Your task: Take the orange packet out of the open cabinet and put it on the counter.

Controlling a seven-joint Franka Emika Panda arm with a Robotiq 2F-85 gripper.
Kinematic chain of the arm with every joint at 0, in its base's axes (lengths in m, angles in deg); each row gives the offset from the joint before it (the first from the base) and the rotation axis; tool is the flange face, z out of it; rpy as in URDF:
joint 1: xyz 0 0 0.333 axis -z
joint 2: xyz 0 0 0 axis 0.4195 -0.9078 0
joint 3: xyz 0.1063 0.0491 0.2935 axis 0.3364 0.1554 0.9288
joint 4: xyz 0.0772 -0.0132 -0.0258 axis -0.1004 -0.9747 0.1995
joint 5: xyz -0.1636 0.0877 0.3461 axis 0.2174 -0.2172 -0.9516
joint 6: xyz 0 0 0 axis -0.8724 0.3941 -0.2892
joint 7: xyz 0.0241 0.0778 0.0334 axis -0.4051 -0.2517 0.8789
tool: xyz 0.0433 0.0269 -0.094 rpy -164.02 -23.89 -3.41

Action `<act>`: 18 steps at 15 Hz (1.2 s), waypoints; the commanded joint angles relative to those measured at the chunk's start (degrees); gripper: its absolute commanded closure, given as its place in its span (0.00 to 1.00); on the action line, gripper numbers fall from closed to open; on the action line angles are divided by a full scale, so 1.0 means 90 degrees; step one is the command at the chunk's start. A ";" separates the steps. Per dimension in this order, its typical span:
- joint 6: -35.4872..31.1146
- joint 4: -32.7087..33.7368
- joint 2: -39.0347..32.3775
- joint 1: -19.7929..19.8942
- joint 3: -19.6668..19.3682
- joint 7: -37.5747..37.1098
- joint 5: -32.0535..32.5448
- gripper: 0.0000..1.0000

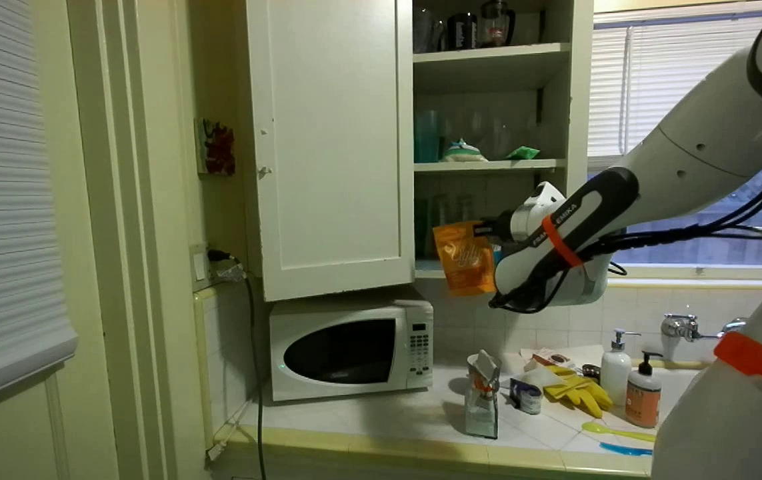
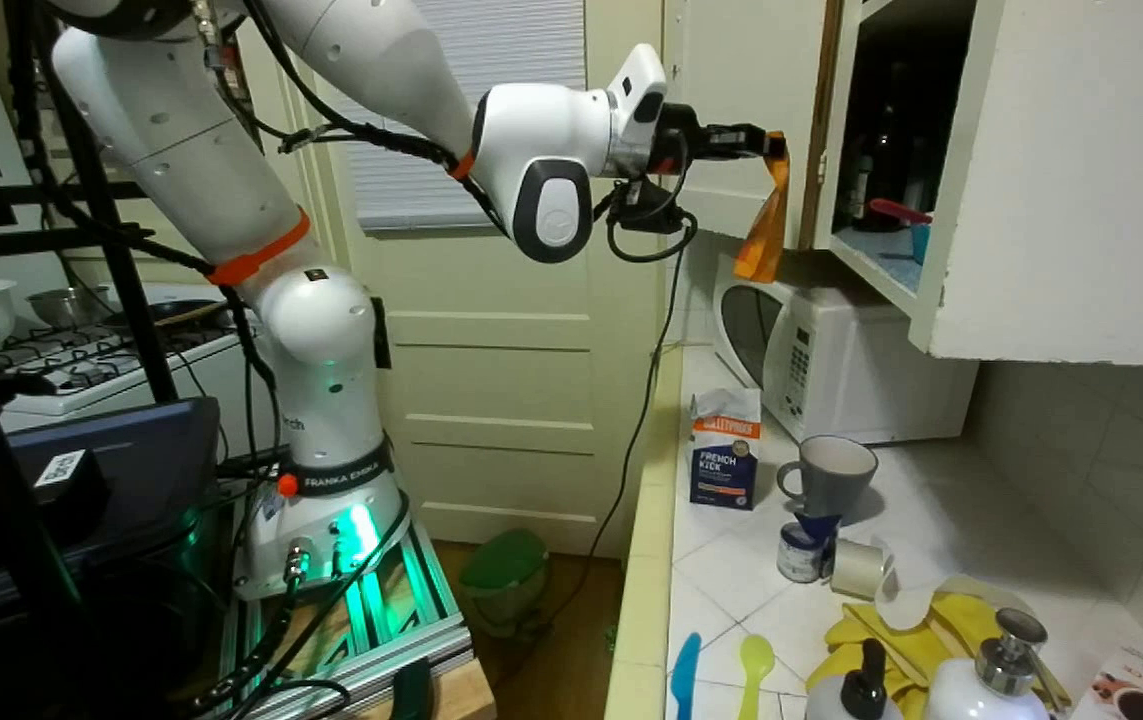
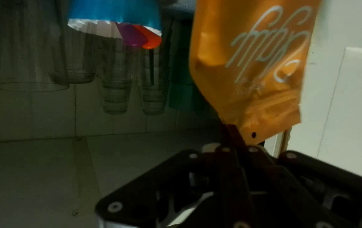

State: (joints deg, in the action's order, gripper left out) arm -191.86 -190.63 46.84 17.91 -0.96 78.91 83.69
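Observation:
The orange packet hangs from my gripper, in front of the open cabinet's lower shelf. In an exterior view the packet hangs tilted from the shut fingertips, outside the cabinet and above the microwave's height. In the wrist view, which stands upside down, the fingers are closed on a top corner of the packet. The open cabinet has its flat white door swung to the side. The counter lies below; its bare tiles also show in an exterior view.
A white microwave stands under the cabinet door. A coffee bag, a grey mug, a yellow glove, soap bottles and plastic cutlery are on the counter. A blue cup and glasses stand inside the cabinet.

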 commanded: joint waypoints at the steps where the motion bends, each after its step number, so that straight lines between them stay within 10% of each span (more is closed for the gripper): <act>1: 0.0551 0.0022 0.0349 0.0339 0.0182 -0.0134 -0.0124 1.00; 7: 0.0421 0.0071 -0.0117 0.2205 0.1654 -0.0152 -0.1510 1.00; 14: 0.2189 0.0064 0.0184 0.1870 0.1480 -0.0989 -0.1156 1.00; 18: 0.1958 0.0069 0.0011 0.1952 0.1588 -0.0837 -0.1262 0.99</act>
State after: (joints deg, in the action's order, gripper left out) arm -174.23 -190.01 46.95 35.48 13.34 71.38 72.33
